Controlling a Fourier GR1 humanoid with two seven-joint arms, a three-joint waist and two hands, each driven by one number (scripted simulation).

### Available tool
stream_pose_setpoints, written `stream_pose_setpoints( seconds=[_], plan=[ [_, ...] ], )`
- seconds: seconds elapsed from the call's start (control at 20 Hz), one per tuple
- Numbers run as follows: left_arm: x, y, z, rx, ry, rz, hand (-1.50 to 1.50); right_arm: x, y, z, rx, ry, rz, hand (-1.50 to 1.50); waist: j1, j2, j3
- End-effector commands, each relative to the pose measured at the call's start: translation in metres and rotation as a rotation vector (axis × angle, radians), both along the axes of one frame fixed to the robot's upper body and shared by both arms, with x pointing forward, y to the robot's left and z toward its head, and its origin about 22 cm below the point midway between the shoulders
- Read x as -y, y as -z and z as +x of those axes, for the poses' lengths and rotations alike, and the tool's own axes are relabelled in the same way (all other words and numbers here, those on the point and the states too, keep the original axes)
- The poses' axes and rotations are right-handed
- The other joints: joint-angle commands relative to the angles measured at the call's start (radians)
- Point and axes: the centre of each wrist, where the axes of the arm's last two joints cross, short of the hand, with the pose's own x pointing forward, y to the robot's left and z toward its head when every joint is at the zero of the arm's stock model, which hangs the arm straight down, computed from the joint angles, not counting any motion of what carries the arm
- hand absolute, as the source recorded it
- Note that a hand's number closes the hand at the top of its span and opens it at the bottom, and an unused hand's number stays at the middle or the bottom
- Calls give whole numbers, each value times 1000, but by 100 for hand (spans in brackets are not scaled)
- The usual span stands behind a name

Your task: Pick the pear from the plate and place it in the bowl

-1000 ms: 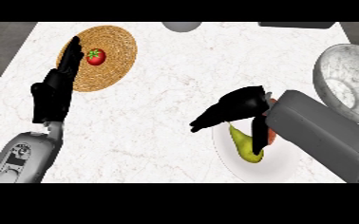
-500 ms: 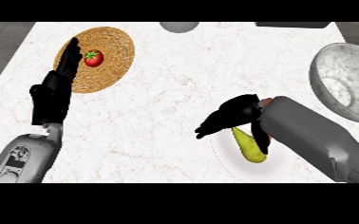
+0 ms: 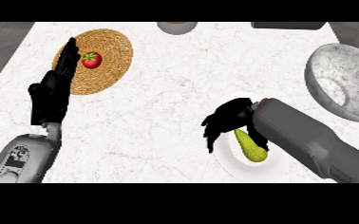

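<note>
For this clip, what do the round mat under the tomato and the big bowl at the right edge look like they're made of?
The round tan mat looks woven, like straw or wicker: it shows fine ringed texture and a matte surface. The large grey bowl looks like stone or speckled ceramic: mottled grey-white marbling with a soft sheen, though metal cannot be ruled out.

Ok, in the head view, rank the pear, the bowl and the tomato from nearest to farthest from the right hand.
1. The pear, on the white plate, right beside the right hand.
2. The bowl, at the counter's right edge, up and to the right.
3. The tomato, on the woven mat far across at upper left.
</note>
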Motion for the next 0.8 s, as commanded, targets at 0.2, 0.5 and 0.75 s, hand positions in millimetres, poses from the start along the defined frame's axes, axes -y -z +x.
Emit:
stream_pose_setpoints(
  seconds=[0.2, 0.5, 0.75],
  plan=[
    [-6, -7, -10, -14, 16, 0, 0, -6, 38, -16, -153, -82, 58, 150, 1, 10, 10],
    [-2, 5, -12, -11, 7, 4, 0, -5, 19, -3, -191, -79, 127, 150, -5, 10, 9],
    [-12, 10, -13, -49, -65, 15, 0, 9, 34, -24, 0, 300, 122, 150, -87, -16, 6]
  ],
)
